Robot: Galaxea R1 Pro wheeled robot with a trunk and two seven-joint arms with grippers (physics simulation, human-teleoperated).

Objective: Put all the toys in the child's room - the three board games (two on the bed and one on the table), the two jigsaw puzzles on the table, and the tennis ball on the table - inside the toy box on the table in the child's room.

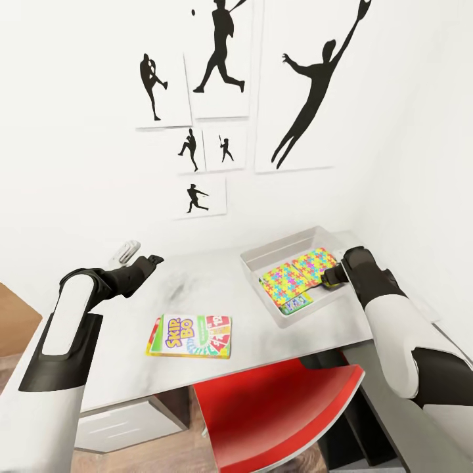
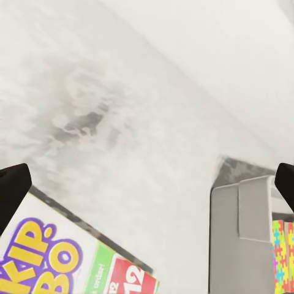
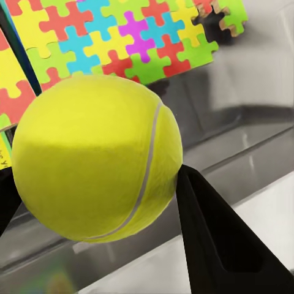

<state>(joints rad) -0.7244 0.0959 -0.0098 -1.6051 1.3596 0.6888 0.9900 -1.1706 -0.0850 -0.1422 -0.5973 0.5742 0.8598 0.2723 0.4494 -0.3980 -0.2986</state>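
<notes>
Toys are partly stowed. At left, the left end effector (image 1: 152, 261) hovers spread and empty over the surface (image 1: 118, 341); the SKIP-BO board game (image 1: 189, 336) lies flat there, outside the toy box (image 1: 279, 246). Two jigsaw puzzles (image 1: 295, 272) already sit inside. At right, the right end effector (image 3: 104, 184) pinches the tennis ball (image 3: 97, 158) over the box's near wall. Next, likely: release it inside, then fetch SKIP-BO.

The tennis ball (image 3: 97, 158) is bright yellow-green with a pale seam. The jigsaw puzzles (image 1: 295, 272) mix yellow, green, blue, pink and orange pieces inside the light grey toy box (image 1: 276, 250). The SKIP-BO box (image 1: 190, 336) shows yellow, green, red and white.
</notes>
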